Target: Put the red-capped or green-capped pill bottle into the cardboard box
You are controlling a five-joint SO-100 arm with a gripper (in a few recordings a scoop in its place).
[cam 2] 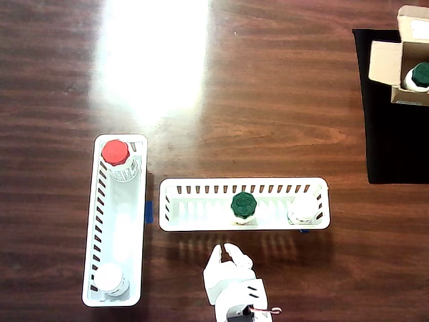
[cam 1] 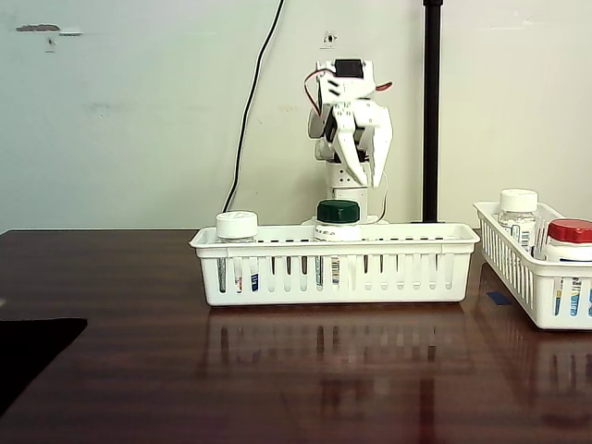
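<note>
A green-capped pill bottle (cam 2: 243, 204) (cam 1: 338, 212) stands upright in the middle of the white slotted basket (cam 2: 201, 208) (cam 1: 407, 268). My white gripper (cam 2: 225, 251) (cam 1: 365, 183) hovers above the table just outside that basket's wall on the arm's side. It points down, jaws slightly apart and empty, and sits clear of the bottle. A red-capped bottle (cam 2: 115, 153) (cam 1: 571, 231) stands in a second basket (cam 2: 114, 235) (cam 1: 518, 268). The cardboard box (cam 2: 385, 62) sits at the top right corner of the overhead view, flaps open, with another green-capped bottle (cam 2: 420, 74) inside.
A white-capped bottle (cam 2: 303, 208) (cam 1: 236, 225) shares the middle basket. Another white-capped bottle (cam 2: 110, 278) (cam 1: 518, 202) stands in the second basket. The box rests on a black mat (cam 2: 395, 141). A black pole (cam 1: 431, 111) rises behind the arm.
</note>
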